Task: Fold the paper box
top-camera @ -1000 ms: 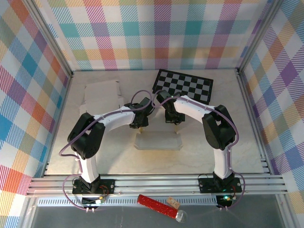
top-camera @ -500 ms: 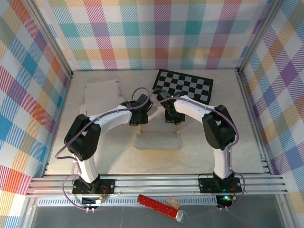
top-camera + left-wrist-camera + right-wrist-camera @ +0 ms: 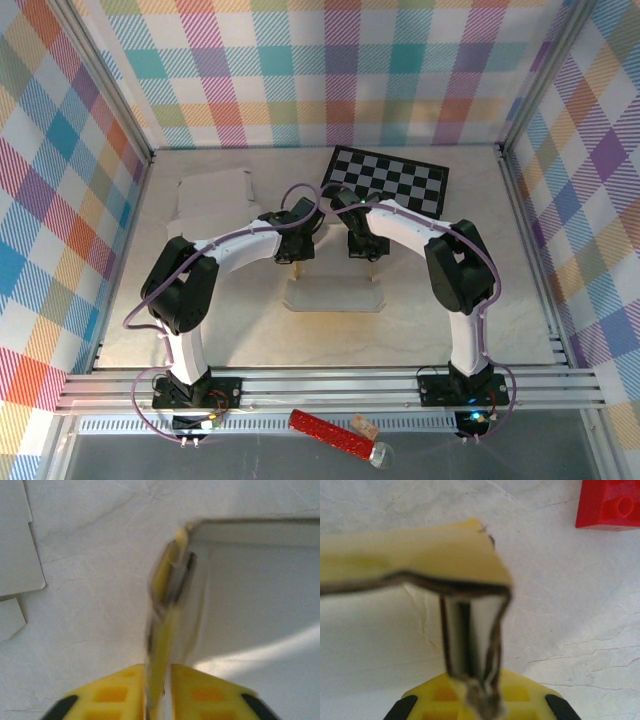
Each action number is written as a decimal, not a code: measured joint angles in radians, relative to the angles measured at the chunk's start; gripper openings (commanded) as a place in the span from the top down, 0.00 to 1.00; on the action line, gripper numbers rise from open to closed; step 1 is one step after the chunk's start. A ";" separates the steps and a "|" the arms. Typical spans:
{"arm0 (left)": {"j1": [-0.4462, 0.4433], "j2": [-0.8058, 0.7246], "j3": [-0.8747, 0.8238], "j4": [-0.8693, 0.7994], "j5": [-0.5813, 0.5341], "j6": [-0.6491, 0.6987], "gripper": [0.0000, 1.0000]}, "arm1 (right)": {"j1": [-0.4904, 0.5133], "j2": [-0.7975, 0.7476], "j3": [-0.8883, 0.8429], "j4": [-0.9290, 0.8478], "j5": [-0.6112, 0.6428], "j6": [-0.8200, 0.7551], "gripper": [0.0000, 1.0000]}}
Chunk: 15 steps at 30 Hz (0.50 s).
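Note:
The white paper box [image 3: 333,294] lies partly folded in the middle of the table, between the two arms. My left gripper [image 3: 291,258] is at its back left corner. In the left wrist view it [image 3: 172,575] is shut on the box's upright left wall [image 3: 197,580], with the box floor [image 3: 260,595] to the right. At the back right corner, my right gripper [image 3: 362,252] is shut too. Seen from the right wrist, it [image 3: 470,605] pinches a raised flap [image 3: 420,555] of the box.
A flat white paper sheet [image 3: 215,196] [image 3: 15,545] lies at the back left. A black and white checkerboard [image 3: 386,180] lies at the back right. A red brick [image 3: 610,502] sits near the right gripper. A red object [image 3: 330,432] rests below the front rail.
The left gripper's jaws have come together on the box's left wall. The left arm has shifted slightly; the right arm has held still.

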 measured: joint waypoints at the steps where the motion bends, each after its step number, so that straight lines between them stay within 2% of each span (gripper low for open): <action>1: 0.000 0.000 0.000 0.002 0.002 -0.001 0.60 | 0.000 0.000 0.000 -0.001 0.003 0.000 1.00; 9: -0.004 -0.076 -0.020 0.008 0.020 -0.026 0.51 | 0.006 0.046 0.057 -0.054 0.035 0.006 1.00; 15: -0.001 -0.170 -0.021 -0.007 0.041 -0.044 0.49 | 0.006 0.100 0.129 -0.127 0.054 0.033 1.00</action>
